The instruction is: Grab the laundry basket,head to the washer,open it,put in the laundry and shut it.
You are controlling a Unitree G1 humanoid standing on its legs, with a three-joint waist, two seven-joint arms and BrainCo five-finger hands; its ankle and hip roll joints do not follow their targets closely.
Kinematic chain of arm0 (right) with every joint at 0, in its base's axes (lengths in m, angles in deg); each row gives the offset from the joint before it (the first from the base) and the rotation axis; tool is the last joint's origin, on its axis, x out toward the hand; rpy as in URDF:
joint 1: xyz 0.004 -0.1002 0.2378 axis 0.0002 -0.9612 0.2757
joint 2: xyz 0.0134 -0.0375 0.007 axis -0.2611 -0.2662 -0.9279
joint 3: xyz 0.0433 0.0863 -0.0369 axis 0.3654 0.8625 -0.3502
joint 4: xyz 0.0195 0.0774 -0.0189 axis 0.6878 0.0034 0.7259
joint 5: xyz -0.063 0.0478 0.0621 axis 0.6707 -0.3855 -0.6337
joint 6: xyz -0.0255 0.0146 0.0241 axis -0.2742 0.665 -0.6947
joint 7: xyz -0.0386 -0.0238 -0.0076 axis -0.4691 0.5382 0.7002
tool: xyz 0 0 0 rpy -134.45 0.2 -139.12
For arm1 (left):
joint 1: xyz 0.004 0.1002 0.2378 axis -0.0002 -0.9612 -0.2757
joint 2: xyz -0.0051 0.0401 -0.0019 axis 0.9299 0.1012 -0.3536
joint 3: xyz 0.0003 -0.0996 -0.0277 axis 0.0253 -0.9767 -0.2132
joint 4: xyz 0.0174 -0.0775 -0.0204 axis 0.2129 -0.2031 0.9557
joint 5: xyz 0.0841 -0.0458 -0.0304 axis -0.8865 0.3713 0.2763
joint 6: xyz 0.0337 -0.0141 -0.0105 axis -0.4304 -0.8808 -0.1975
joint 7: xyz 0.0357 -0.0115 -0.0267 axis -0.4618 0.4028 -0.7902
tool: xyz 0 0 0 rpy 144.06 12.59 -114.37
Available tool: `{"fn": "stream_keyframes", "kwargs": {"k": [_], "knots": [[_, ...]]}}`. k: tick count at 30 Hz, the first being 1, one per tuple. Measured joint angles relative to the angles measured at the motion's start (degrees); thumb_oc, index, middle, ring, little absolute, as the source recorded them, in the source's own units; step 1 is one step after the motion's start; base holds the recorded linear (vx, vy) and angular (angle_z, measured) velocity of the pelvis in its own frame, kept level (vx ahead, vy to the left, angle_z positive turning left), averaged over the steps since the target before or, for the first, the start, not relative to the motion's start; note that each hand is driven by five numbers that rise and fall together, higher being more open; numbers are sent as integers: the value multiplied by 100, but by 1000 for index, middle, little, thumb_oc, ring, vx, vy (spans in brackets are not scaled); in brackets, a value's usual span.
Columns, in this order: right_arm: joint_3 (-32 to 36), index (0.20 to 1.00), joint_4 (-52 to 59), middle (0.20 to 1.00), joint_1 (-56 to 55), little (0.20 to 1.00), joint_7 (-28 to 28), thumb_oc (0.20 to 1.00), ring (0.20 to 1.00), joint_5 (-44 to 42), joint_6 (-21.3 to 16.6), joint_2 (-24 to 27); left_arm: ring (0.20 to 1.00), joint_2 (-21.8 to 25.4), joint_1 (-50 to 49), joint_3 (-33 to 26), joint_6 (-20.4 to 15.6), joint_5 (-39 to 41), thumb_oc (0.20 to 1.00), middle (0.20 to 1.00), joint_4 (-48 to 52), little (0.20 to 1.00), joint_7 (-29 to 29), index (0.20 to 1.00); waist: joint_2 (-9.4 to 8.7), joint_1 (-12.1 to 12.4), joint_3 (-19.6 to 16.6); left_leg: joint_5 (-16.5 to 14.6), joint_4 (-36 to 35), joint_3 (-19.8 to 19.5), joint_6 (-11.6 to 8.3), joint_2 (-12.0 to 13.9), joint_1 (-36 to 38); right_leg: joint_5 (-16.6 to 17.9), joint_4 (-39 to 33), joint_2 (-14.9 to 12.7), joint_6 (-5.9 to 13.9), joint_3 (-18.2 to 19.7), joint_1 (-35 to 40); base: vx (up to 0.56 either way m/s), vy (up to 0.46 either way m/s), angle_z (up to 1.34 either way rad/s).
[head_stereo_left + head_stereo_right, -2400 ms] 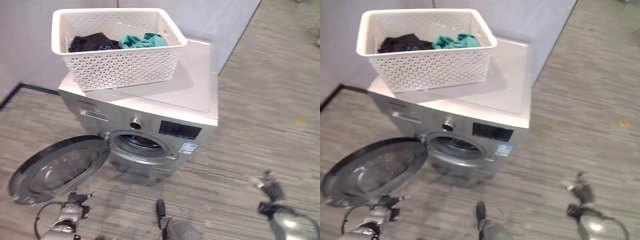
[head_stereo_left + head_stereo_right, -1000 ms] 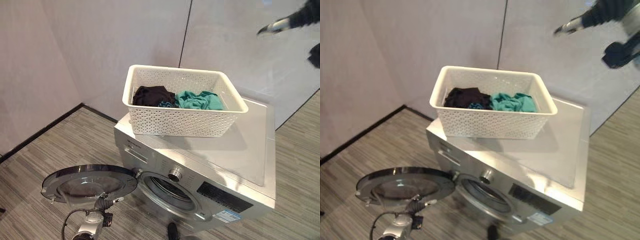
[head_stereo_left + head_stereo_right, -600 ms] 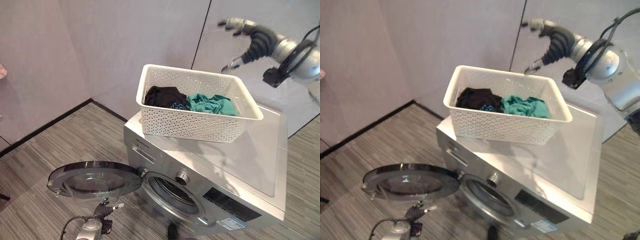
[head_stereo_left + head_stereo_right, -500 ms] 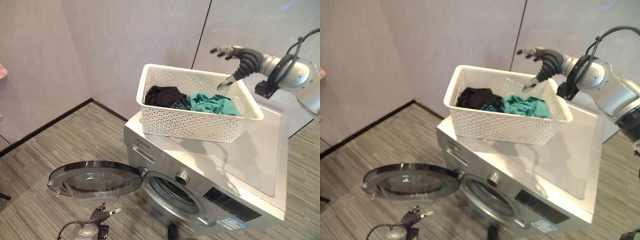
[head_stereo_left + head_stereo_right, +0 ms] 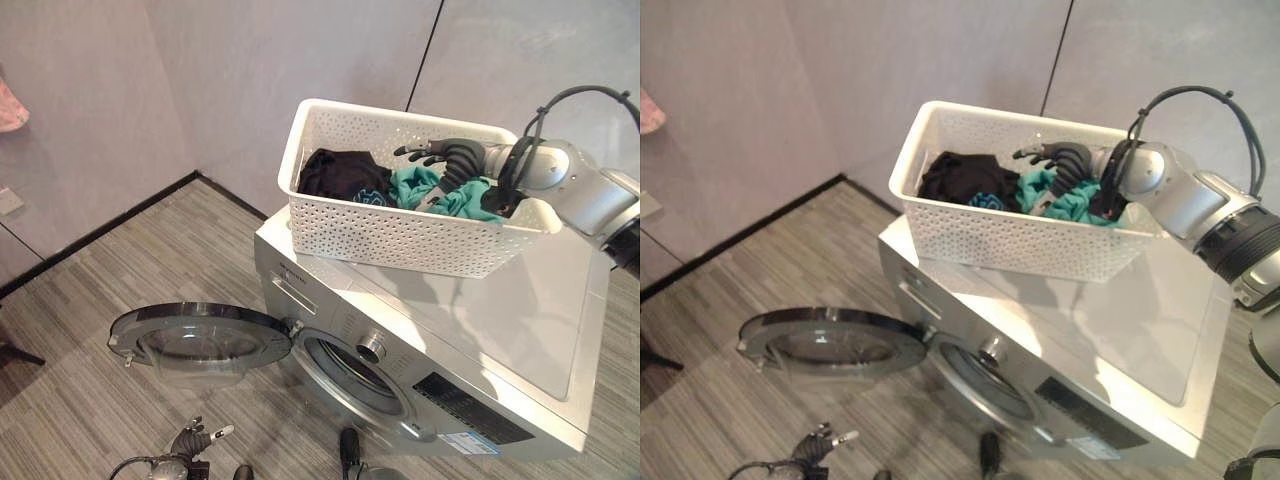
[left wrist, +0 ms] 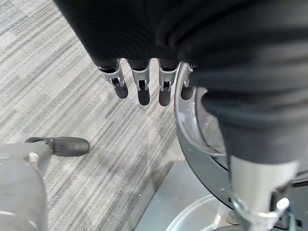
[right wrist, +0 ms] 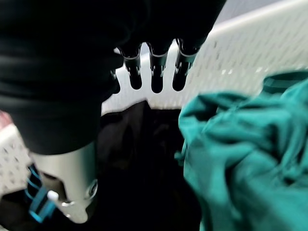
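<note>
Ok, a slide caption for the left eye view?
Right robot hand open over teal laundry in basket atop open washer.

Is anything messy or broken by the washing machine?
Nothing looks broken or spilled. The basket sits flat on the washer with the clothes inside, and the door hangs wide open, ready for loading. The right hand reaches into the basket.

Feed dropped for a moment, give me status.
Right hand open, over teal cloth in basket. Left hand open, by washer door. Washer door open, nothing blocking.
</note>
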Motion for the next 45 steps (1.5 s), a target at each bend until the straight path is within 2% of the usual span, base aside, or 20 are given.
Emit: {"fn": "stream_keyframes", "kwargs": {"k": [4, 8, 15, 20, 21, 22, 23, 24, 25, 37, 41, 45], "knots": [[37, 1000, -531, 1000, 11, 1000, -1, 1000, 1000, 9, 17, -211, 1000, 49, 125, 45, -48, 123, 1000, 1000, 98, 1000, 2, 1000, -33, 85, 201, 51, 19, -74, -28, 29, -231, 36, 2, 0, -31, -42, -200, -35, -19, 8], [36, 1000, -671, 1000, 69, 1000, -21, 1000, 1000, 58, 54, -207, 1000, 77, 158, 55, -144, 297, 1000, 1000, 200, 1000, 7, 1000, 18, 120, 471, 63, 66, -225, -49, 47, -391, 68, 4, 26, -55, -170, -266, -24, -26, 14], [301, 1000, -1057, 1000, 84, 1000, -77, 1000, 1000, 450, 51, -174, 1000, 151, 173, 245, -173, 326, 1000, 1000, 480, 1000, 0, 1000, -28, 206, 628, 76, 83, -383, -69, 77, -581, -2, 3, 53, -47, -324, -344, -13, -23, 13], [399, 1000, -749, 1000, -9, 1000, -130, 1000, 1000, 554, 54, 7, 1000, 152, 206, 259, -189, 332, 1000, 1000, 502, 1000, 7, 1000, -54, 208, 684, 76, 83, -409, -70, 83, -654, -22, 2, 59, -26, -351, -373, 1, -10, 2], [397, 912, -600, 912, -31, 912, -131, 912, 912, 576, 57, 66, 1000, 151, 203, 259, -199, 332, 1000, 1000, 506, 1000, 8, 1000, -65, 205, 693, 75, 80, -406, -71, 85, -654, -30, 2, 60, -24, -351, -374, 0, 0, 0], [351, 768, -426, 768, -25, 768, -136, 768, 768, 580, 62, 161, 1000, 153, 207, 259, -207, 331, 1000, 1000, 507, 1000, 9, 1000, -76, 198, 704, 75, 76, -400, -71, 87, -653, -30, 2, 60, -25, -348, -377, 0, 0, 0], [328, 589, -302, 589, -26, 589, -167, 589, 589, 580, 60, 231, 1000, 154, 211, 259, -207, 331, 1000, 1000, 507, 1000, 10, 1000, -87, 188, 712, 75, 75, -394, -71, 87, -653, -30, 2, 60, -26, -342, -383, 0, 0, 0], [328, 492, -171, 492, -60, 492, -202, 492, 492, 578, 66, 289, 1000, 151, 212, 258, -213, 330, 1000, 1000, 508, 1000, 10, 1000, -97, 175, 718, 75, 73, -393, -71, 87, -655, -31, 2, 61, -25, -340, -384, 0, 0, 0], [328, 200, 132, 200, -153, 200, -211, 200, 200, 565, 101, 440, 1000, 149, 213, 258, -215, 330, 1000, 1000, 532, 1000, 9, 1000, -107, 172, 723, 75, 69, -393, -71, 89, -659, -37, 2, 61, -25, -339, -391, 0, 0, 0], [336, 200, 993, 200, -328, 200, -406, 200, 200, 543, -14, 809, 1000, 99, 280, 227, -239, 317, 1000, 1000, 420, 1000, 20, 1000, -170, 165, 709, 75, 56, -372, -71, 86, -639, -7, 4, 53, -48, -323, -417, 0, 0, 0], [410, 200, 1518, 200, -683, 200, -542, 200, 200, 536, -21, 1138, 1000, 81, 320, 207, -236, 289, 1000, 1000, 354, 1000, 12, 1000, -185, 161, 700, 75, 34, -362, -71, 81, -535, -4, 5, 46, -51, -322, -325, 5, 8, 0], [786, 200, 2061, 200, -1404, 200, -799, 200, 200, 437, -36, 1511, 1000, 84, 288, 93, -231, 281, 1000, 1000, 355, 1000, 1, 1000, -241, 106, 664, 76, 19, -352, -70, 65, -446, -15, 4, 28, -38, -312, -243, 0, 0, 0]]}}
